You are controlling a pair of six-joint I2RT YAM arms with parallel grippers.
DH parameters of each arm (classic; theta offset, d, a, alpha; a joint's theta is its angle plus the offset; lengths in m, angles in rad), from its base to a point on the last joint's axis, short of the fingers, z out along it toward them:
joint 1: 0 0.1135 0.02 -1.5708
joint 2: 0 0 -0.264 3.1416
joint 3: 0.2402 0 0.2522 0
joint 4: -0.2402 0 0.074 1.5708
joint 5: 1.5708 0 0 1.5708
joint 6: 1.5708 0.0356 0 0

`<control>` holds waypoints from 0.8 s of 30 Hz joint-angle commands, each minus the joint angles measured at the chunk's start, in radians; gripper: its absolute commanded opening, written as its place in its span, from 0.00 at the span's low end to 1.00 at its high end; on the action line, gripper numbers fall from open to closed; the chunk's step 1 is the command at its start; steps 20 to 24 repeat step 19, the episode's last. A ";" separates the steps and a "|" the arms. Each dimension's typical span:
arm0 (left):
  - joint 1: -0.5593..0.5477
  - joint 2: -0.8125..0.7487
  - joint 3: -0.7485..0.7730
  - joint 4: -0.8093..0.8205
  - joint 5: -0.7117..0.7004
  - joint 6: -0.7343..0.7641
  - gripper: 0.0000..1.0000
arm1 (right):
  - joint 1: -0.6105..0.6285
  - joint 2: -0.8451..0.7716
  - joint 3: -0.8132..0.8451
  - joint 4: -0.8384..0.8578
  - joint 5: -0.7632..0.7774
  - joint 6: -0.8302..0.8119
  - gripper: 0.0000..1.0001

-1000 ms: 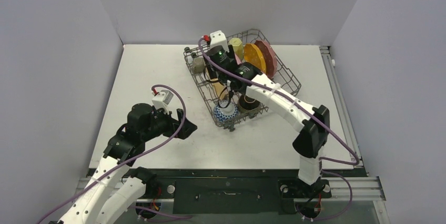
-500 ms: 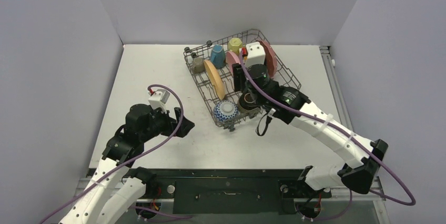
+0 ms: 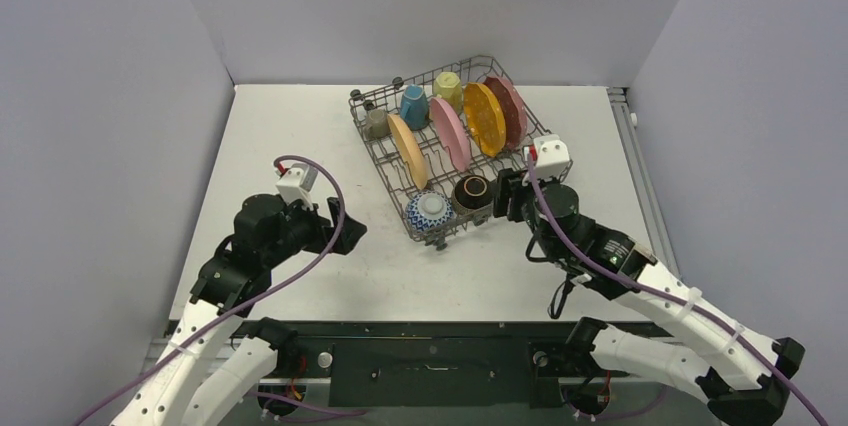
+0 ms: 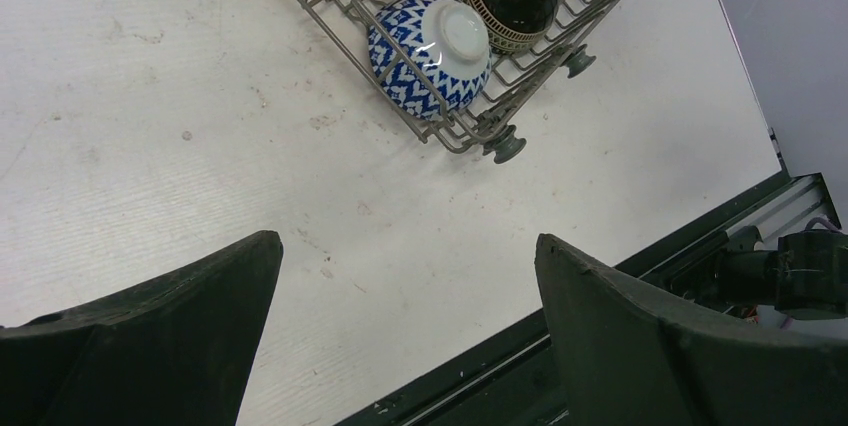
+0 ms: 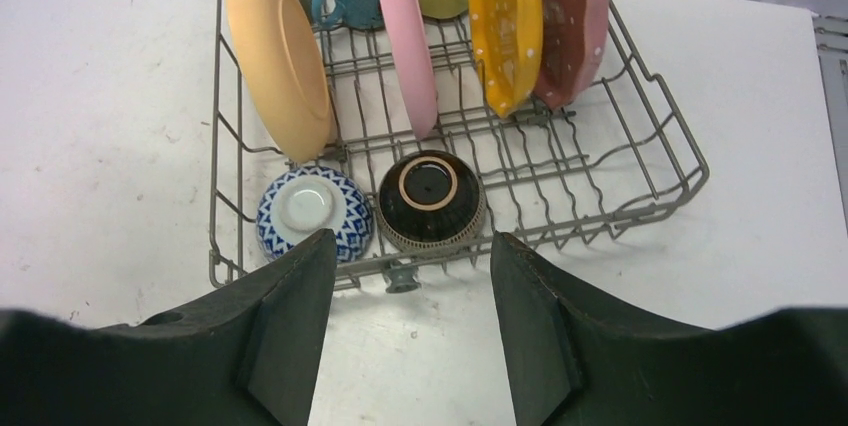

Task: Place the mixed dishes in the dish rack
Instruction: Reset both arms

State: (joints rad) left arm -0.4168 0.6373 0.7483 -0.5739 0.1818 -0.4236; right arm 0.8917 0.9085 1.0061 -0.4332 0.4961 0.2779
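The dish rack (image 3: pixel 376 151) stands at the back middle of the table. In it stand a tan plate (image 3: pixel 405 149), a pink plate (image 3: pixel 450 133), an orange plate (image 3: pixel 483 118) and a dark red plate (image 3: pixel 510 109) on edge. Blue (image 3: pixel 414 104), yellow (image 3: pixel 447 89) and grey-olive (image 3: pixel 377 123) mugs sit behind them. A blue-white bowl (image 5: pixel 310 208) and a dark brown bowl (image 5: pixel 430 198) lie upside down at the front. My right gripper (image 5: pixel 411 241) hangs open and empty just in front of the rack. My left gripper (image 4: pixel 407 239) is wide open over bare table to the rack's left.
A small wheel (image 4: pixel 505 149) sticks out at the rack's near corner. Grey walls close in the table on three sides. A black rail (image 3: pixel 430 331) runs along the near edge, by the arm bases.
My right arm has drawn back from over the rack's rear to just off its front right side, jaws still empty. The left arm has barely shifted.
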 commanded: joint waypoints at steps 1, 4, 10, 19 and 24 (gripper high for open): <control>0.006 0.001 0.060 0.054 -0.031 0.020 0.96 | 0.005 -0.117 -0.083 0.051 0.036 0.024 0.54; 0.006 0.000 0.060 0.081 -0.043 0.022 0.96 | 0.007 -0.197 -0.142 0.062 0.035 0.036 0.54; 0.005 0.007 0.071 0.091 -0.055 0.031 0.96 | 0.007 -0.309 -0.249 0.075 0.016 0.048 0.54; 0.006 0.013 0.068 0.080 -0.093 0.033 0.96 | 0.007 -0.340 -0.246 0.069 0.013 0.053 0.54; 0.006 0.013 0.068 0.080 -0.093 0.033 0.96 | 0.007 -0.340 -0.246 0.069 0.013 0.053 0.54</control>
